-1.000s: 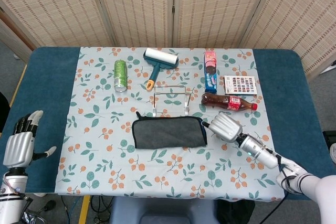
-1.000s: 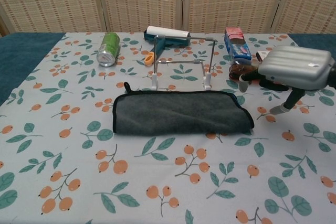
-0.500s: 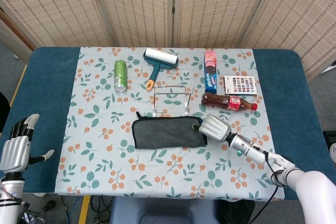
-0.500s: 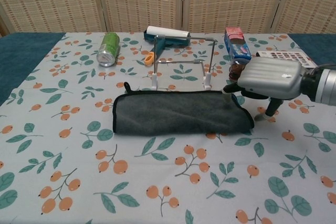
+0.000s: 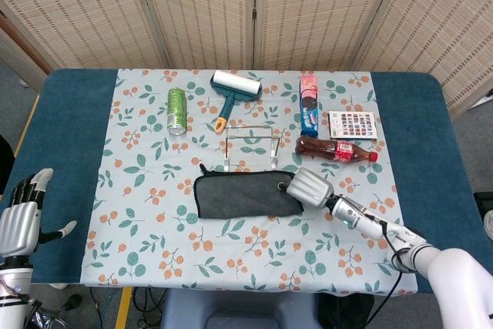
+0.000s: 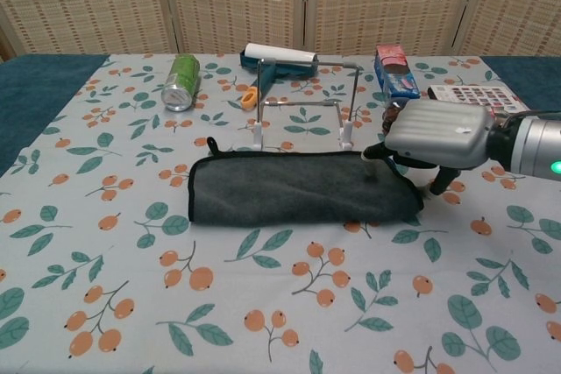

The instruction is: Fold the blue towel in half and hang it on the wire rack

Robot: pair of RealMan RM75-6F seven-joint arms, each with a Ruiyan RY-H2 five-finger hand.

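Note:
The blue-grey towel [image 5: 243, 196] [image 6: 298, 188] lies folded in a long strip on the flowered cloth, just in front of the wire rack [image 5: 250, 144] [image 6: 307, 102], which stands bare. My right hand [image 5: 310, 187] [image 6: 436, 133] hovers palm down over the towel's right end. Its dark fingertips [image 6: 379, 151] touch the towel's top right edge and the thumb reaches down past the right end. The fingers are apart and I see no cloth pinched. My left hand [image 5: 19, 221] hangs over the table's left front corner, fingers spread and holding nothing; the chest view does not show it.
Behind the rack lie a green can [image 5: 177, 110] [image 6: 182, 81], a lint roller [image 5: 233, 90] [image 6: 276, 60] and a biscuit pack [image 5: 309, 103] [image 6: 394, 72]. A cola bottle [image 5: 335, 149] lies right of the rack, close to my right hand. A colour card [image 5: 352, 125] sits further right.
My right hand has moved left from beside the towel onto its right end and now touches it. My left hand has barely moved at the table's left edge. The towel has not shifted.

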